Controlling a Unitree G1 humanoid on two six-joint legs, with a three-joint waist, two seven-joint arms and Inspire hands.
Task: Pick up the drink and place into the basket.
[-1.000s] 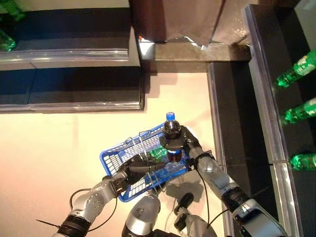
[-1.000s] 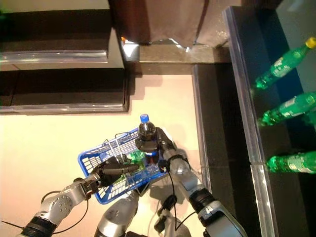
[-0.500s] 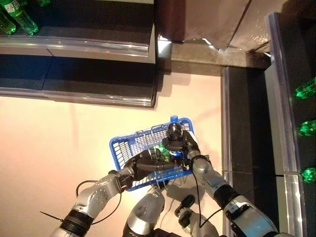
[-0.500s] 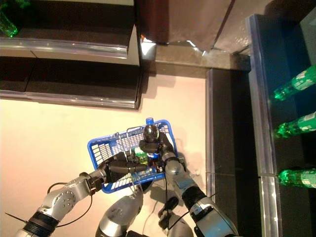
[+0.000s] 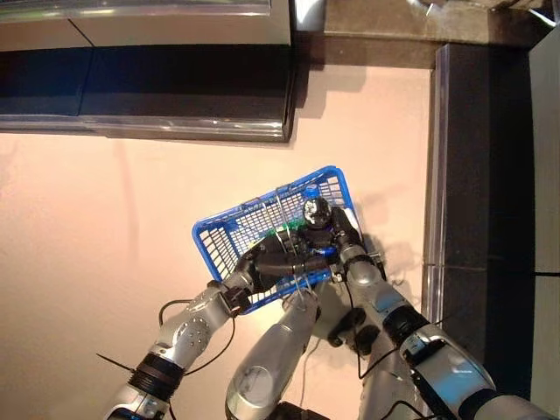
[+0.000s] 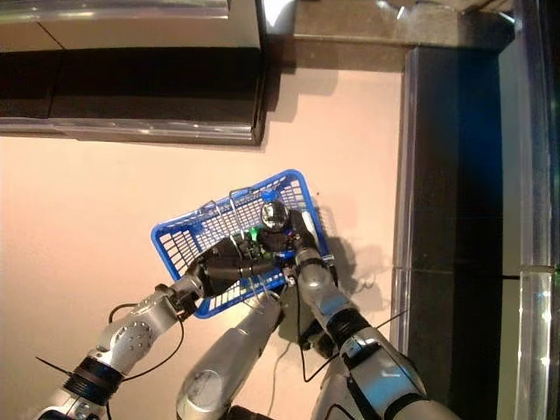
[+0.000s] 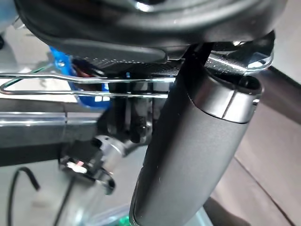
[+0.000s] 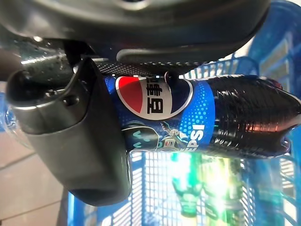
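Note:
The drink is a dark cola bottle (image 5: 316,211) with a blue cap and blue label. My right hand (image 5: 341,238) is shut on it and holds it upright inside the blue basket (image 5: 229,234), at its right end. In the right wrist view my thumb (image 8: 75,136) and fingers wrap the bottle's label (image 8: 188,117) above the basket's mesh. My left hand (image 5: 273,260) is shut on the basket's thin wire handles (image 7: 70,87) and holds the basket raised in front. A green bottle (image 8: 211,193) lies in the basket under the cola bottle.
Dark shelf units with silver edges run along the back (image 5: 175,96) and the right side (image 5: 477,175). Pale floor (image 5: 96,227) spreads to the left of the basket.
The camera has tilted down, so the whole scene has shifted. My right hand has lowered the cola bottle from over the basket's rim down into the basket.

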